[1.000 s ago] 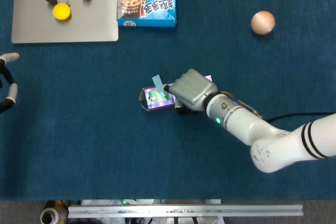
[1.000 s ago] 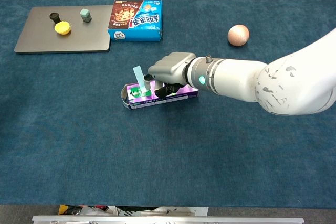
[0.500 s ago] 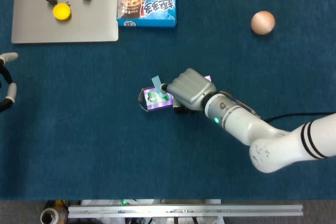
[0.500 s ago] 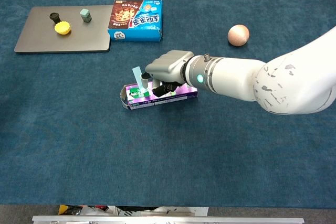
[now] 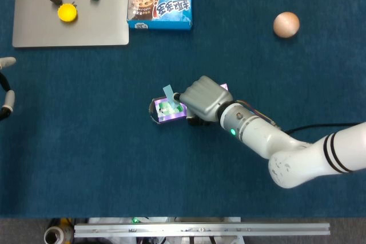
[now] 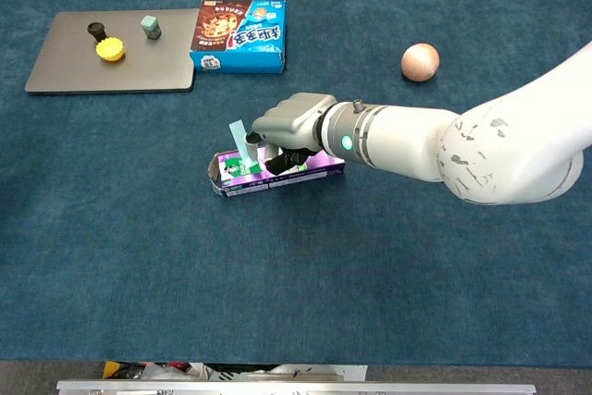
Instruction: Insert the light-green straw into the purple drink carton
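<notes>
Carton point(image 6: 274, 168) is lying on its side mid-bench point(image 6: 305, 275), and the right hand point(image 6: 289, 123) is resting over its right part. Chest view is showing dark fingers point(image 6: 277, 163) curled down against the carton's top face, with the straw point(image 6: 241, 137) standing tilted just left of the hand at the carton's green end; whether the fingers are pinching the straw cannot be told. Head view is hiding those fingers under the hand's point(image 5: 200, 96) grey back, yet it alone is showing the left hand point(image 5: 6, 92) at the far left edge, fingers apart and holding nothing. Straw point(image 5: 169, 93) and carton point(image 5: 167, 110) are sitting there just left of the right hand. Compared with a second ago, hand, carton and straw are sitting slightly further left.
</notes>
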